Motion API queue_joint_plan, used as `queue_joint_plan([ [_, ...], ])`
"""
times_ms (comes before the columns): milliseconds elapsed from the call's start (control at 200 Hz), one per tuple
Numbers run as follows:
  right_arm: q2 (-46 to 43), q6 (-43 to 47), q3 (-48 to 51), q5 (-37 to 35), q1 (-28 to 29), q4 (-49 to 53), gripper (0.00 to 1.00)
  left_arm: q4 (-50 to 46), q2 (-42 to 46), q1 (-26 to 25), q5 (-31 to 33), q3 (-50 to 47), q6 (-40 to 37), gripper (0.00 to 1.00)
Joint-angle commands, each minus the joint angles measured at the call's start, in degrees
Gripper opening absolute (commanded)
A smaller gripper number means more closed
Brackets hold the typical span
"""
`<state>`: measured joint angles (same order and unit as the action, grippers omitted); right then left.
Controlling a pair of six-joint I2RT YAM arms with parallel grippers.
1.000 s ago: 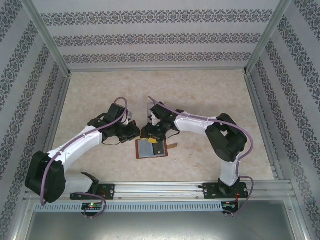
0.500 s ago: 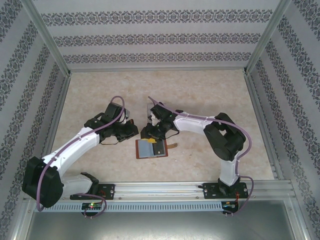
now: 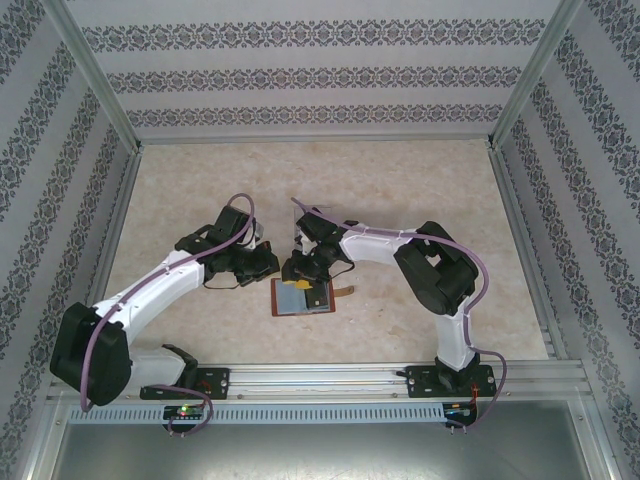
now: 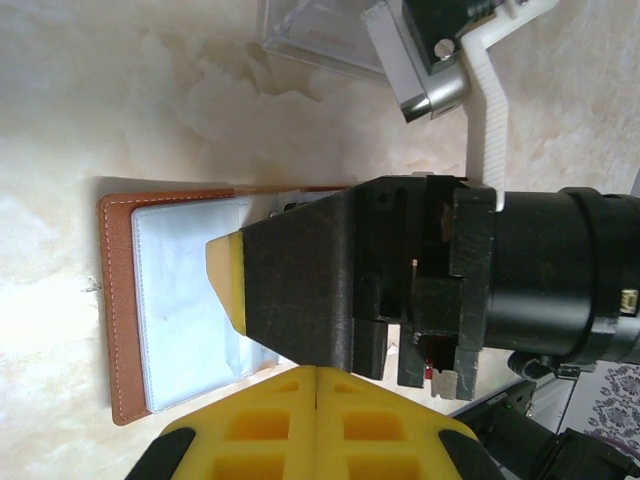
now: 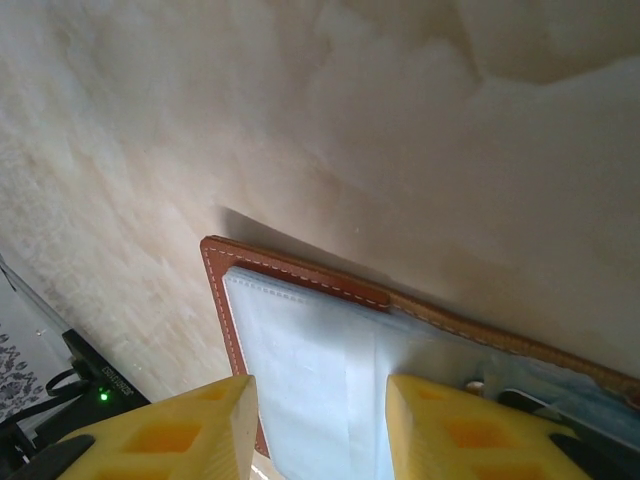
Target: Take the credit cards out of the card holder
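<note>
The card holder [image 3: 306, 299], a brown leather wallet, lies open and flat on the table between the two arms, its snap tab [image 3: 347, 292] sticking out to the right. Its grey-blue inner pockets [image 4: 190, 300] face up. I cannot tell the credit cards apart from the pale pocket sheets. My right gripper [image 5: 320, 420] hovers over the wallet's far edge [image 5: 300, 272], its yellow fingers [image 5: 225, 425] apart, straddling a pale pocket strip. My left gripper [image 4: 316, 372] is shut with nothing in it, just beside the wallet's left end, facing the right gripper's black finger [image 4: 300, 290].
A clear acrylic rack [image 4: 310, 35] stands just beyond the wallet, close behind the right wrist. The beige marbled table [image 3: 400, 190] is enclosed by patterned walls and metal posts. Both arms [image 3: 170, 280] crowd the middle near the front edge.
The right arm has shifted a little to the left over the wallet, and its fingers have drawn closer together. The left arm swayed slightly and stays shut beside the wallet.
</note>
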<state>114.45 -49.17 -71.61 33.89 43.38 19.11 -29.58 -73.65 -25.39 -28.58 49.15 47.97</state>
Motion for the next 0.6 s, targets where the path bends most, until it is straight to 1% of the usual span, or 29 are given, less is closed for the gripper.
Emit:
queue_joint_plan([
  [0, -3.06, 0.57, -0.99, -1.63, 0.08, 1.57, 0.41, 0.3, -0.9, -0.11, -1.31, 0.86, -0.87, 0.0],
  [285, -8.72, 0.39, 2.52, -1.72, -2.56, 1.69, 0.42, 4.82, -4.14, -2.66, -2.07, -0.27, 1.47, 0.0],
  [420, -10.7, 0.91, 5.38, -2.49, -3.94, 2.61, 0.41, 7.51, -7.41, -4.61, -2.66, -0.24, 2.62, 0.0],
  [595, -12.7, 2.4, 9.25, -5.15, -5.33, 4.79, 0.4, 12.38, -12.23, -7.15, -3.48, -0.44, 4.58, 0.0],
])
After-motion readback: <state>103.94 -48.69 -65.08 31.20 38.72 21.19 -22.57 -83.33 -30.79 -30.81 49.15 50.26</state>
